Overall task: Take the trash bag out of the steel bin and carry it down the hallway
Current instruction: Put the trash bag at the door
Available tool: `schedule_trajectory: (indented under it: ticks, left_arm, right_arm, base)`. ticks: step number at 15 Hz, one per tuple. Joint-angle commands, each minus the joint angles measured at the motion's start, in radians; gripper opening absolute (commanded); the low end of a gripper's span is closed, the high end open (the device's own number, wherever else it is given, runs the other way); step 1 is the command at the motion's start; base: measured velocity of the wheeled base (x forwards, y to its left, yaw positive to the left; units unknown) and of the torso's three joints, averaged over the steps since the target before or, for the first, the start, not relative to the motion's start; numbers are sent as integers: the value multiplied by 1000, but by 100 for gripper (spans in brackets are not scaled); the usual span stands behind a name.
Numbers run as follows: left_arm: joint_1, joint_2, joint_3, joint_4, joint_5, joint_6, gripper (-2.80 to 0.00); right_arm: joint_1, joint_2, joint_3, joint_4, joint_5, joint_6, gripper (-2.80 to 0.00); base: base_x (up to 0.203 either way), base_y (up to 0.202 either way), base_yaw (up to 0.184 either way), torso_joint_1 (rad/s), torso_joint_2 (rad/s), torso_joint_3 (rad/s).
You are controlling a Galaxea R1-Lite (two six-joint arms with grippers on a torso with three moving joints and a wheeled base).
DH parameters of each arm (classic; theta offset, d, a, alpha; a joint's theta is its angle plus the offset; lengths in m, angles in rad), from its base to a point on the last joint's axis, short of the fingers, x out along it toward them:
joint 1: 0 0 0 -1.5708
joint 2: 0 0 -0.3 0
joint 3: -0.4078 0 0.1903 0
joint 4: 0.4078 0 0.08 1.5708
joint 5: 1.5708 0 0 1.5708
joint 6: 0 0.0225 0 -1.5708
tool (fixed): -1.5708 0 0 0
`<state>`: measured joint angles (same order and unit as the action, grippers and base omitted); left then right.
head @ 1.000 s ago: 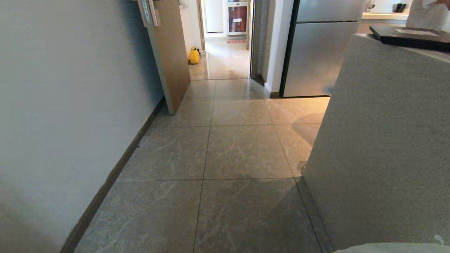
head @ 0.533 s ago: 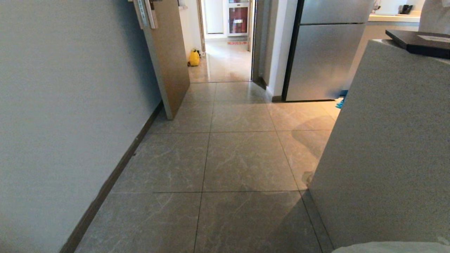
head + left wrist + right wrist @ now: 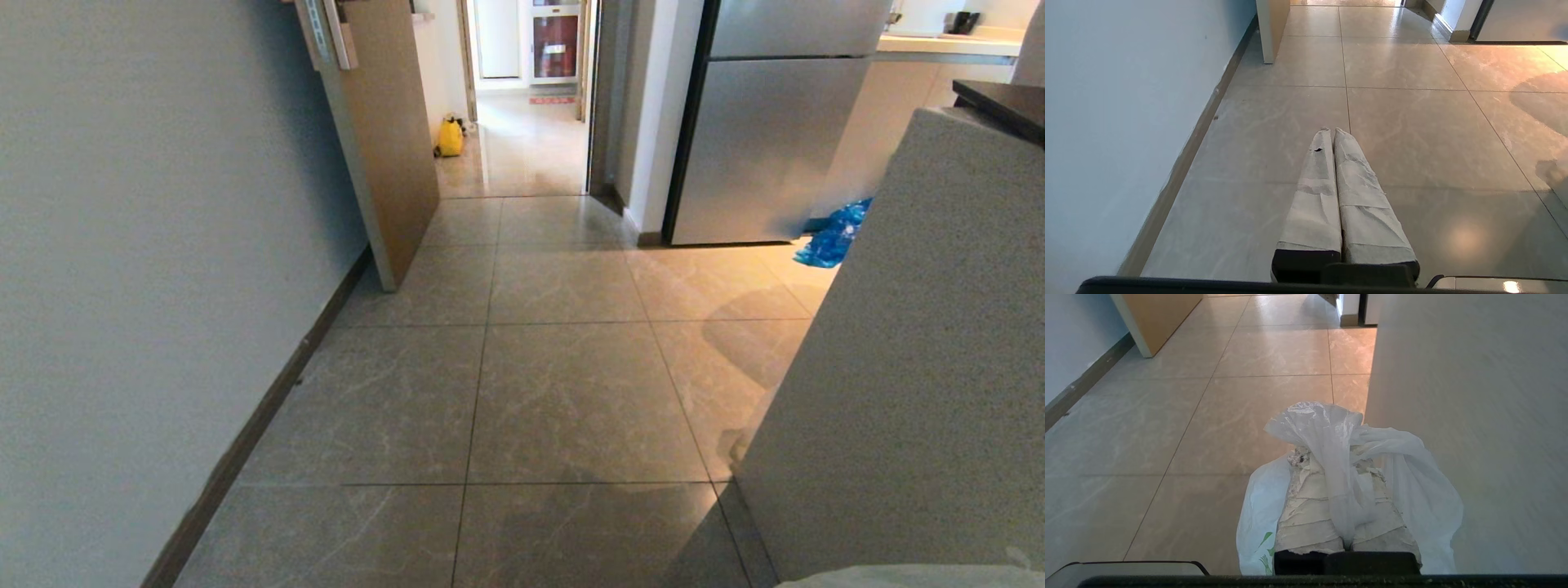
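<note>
The trash bag (image 3: 1412, 477), thin white plastic with green print low on one side, hangs round my right gripper (image 3: 1333, 457), which is shut on its bunched top well above the hallway floor (image 3: 563, 392). A strip of the bag runs down between the taped fingers (image 3: 1306, 506). My left gripper (image 3: 1332, 131) is shut with nothing in it and points level over the glossy tiles. Neither gripper shows in the head view. The steel bin is out of view.
A white wall (image 3: 147, 245) with a dark baseboard runs along the left. An open brown door (image 3: 392, 139) juts out ahead. A grey speckled counter (image 3: 922, 367) stands close on the right, with a steel fridge (image 3: 767, 147) and a blue bag (image 3: 833, 233) beyond. A yellow bag (image 3: 450, 136) sits far down.
The whole head view has shifted: the camera has moved forward along the hallway. The counter has slid toward the right edge and the blue bag has come into sight.
</note>
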<state>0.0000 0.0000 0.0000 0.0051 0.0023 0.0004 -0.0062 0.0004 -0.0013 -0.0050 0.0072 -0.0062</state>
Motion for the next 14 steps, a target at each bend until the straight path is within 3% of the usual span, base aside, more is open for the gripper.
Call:
schedule_trajectory:
  ticks: [1, 14]
  left_arm:
    - [0, 0, 0, 0, 1, 0, -280]
    - [0, 0, 0, 1, 1, -3, -280]
  right_arm:
    - [0, 1, 0, -1, 0, 0, -280]
    - [0, 0, 0, 0, 0, 0, -280]
  base:
    - [190, 0, 2, 7, 2, -5]
    - [191, 0, 1, 1, 1, 4]
